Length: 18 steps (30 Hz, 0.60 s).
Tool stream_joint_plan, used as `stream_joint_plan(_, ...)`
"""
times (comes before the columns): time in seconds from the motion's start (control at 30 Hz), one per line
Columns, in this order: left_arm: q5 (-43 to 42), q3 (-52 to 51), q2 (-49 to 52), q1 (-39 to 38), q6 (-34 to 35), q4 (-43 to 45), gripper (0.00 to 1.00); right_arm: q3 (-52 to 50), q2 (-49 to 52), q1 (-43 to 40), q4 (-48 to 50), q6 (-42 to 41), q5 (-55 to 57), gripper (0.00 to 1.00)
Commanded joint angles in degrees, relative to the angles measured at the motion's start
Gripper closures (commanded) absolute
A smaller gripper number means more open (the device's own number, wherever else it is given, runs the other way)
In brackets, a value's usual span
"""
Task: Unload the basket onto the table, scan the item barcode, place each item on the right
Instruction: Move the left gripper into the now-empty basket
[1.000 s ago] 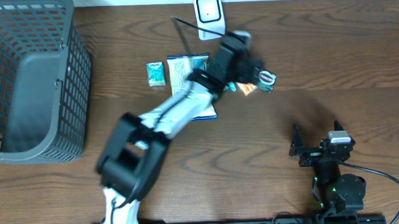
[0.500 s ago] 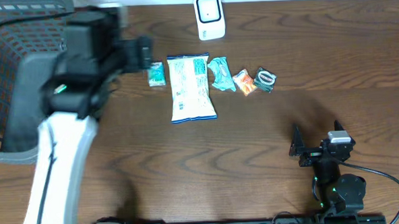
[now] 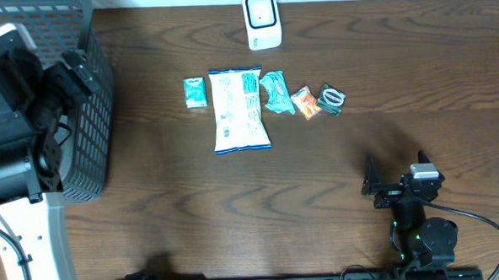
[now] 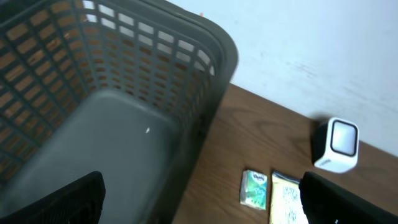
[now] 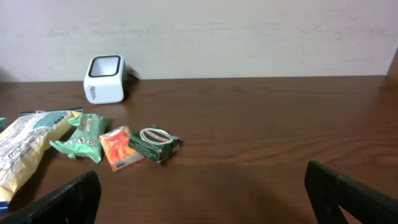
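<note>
Left hand [image 4: 199,194] is hovering wide and empty over the grey plastic mesh basket [image 4: 134,93], right hand [image 5: 206,198] is gaping empty too.

soft, even indoor light, faint shadows on the table [image 3: 318,154], left wrist view slightly blurry.

1 grey basket [image 3: 97,121]. 1 white scanner [image 3: 261,20]. 5 packaged items, all different: 1 small green packet [image 3: 196,92], 1 big white-and-blue bag [image 3: 238,109], 1 teal packet [image 3: 275,92], 1 orange packet [image 3: 305,102], 1 dark green packet [image 3: 332,97].
</note>
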<state>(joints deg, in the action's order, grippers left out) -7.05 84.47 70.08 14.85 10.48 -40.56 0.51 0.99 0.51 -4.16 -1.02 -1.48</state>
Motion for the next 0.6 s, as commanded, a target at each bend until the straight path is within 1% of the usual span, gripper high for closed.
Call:
stream_joint_plan(0.0,6.2,0.2,-0.1,2.3,2.1,1.0,0.02,-0.2,-0.2,-0.4,-0.1,-0.6,0.3,0.01)
stream_joint_plan(0.03,10.5,0.2,-0.1,4.2,6.7,2.3,0.02,-0.2,-0.2,-0.4,-0.1,-0.6,0.3,0.01)
stream_joint_plan(0.13,12.2,0.2,0.0,9.9,19.1,2.6,0.03,-0.2,-0.2,-0.4,-0.1,-0.6,0.3,0.01)
stream_joint_plan(0.2,12.2,0.2,0.4,12.9,22.0,1.8,0.02,-0.2,-0.2,-0.4,-0.1,-0.6,0.3,0.01)
stream_joint_plan(0.47,12.2,0.2,1.6,13.5,22.0,-4.1,0.02,-0.2,-0.2,-0.4,-0.1,-0.6,0.3,0.01)
stream_joint_plan(0.57,12.2,0.1,1.7,13.5,22.0,-5.0,0.02,-0.2,-0.2,-0.4,-0.1,-0.6,0.3,0.01)
